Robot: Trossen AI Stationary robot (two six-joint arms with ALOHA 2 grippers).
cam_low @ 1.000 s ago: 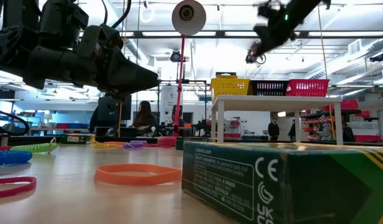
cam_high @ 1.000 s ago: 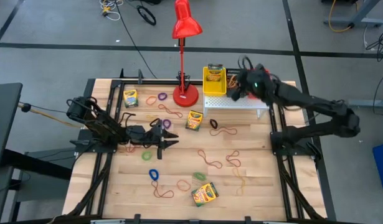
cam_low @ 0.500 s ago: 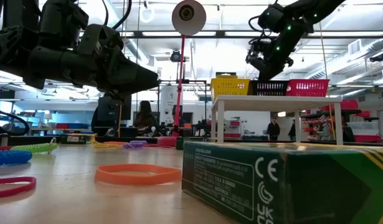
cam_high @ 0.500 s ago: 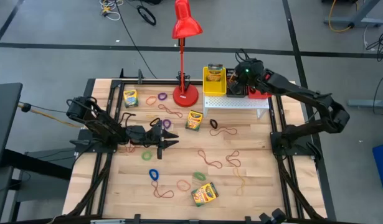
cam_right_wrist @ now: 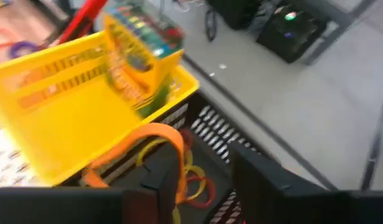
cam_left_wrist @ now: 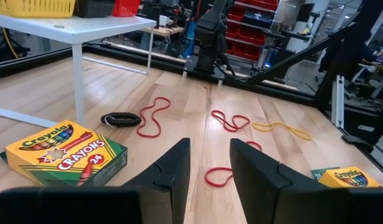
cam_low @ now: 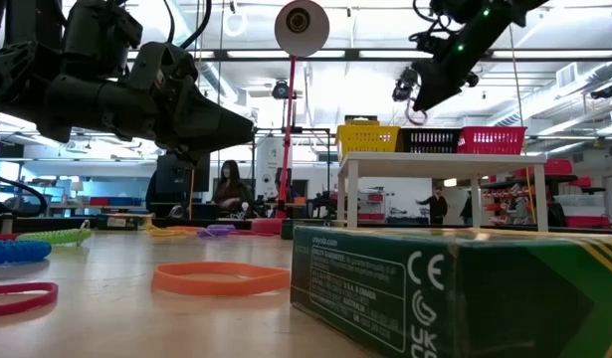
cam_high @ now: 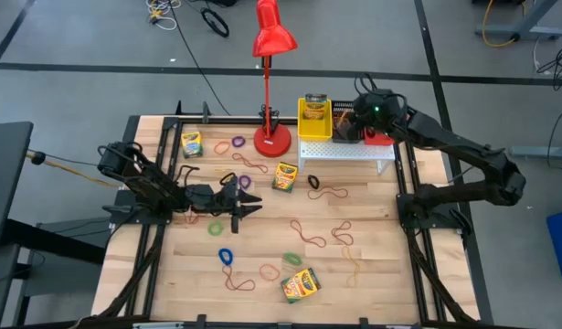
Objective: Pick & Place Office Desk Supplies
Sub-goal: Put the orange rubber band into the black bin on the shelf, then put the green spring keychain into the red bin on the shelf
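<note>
Crayon boxes lie flat on the table [cam_high: 191, 143], [cam_high: 285, 175], [cam_high: 300, 285]. Another stands in the yellow basket [cam_right_wrist: 54, 124] as a box [cam_right_wrist: 138, 62]. Rubber bands lie scattered, among them blue [cam_high: 226, 257], green [cam_high: 292, 260] and black [cam_high: 314, 182]. My right gripper [cam_high: 365, 111] hangs open above the black basket [cam_right_wrist: 210, 130] on the white stand [cam_high: 349, 151]. An orange band [cam_right_wrist: 160, 140] arches beside one of its fingers. My left gripper [cam_high: 247, 203] is open and empty, well above the table's left middle. My right gripper's finger [cam_right_wrist: 169, 177] stands right beside the orange band's arch [cam_right_wrist: 175, 146]. I cannot tell whether it touches the band. The band's lower end reaches down into the black basket.
The red desk lamp [cam_high: 273, 137] stands left of the stand. A red basket [cam_high: 379, 137] sits at the stand's right end. In the left wrist view a crayon box [cam_left_wrist: 60, 152], a black band [cam_left_wrist: 121, 118] and red bands [cam_left_wrist: 152, 115] lie ahead of the fingers.
My right gripper has swung over the stand toward the table's far edge and left and dipped toward the baskets. It has then come back a little to the right and up.
</note>
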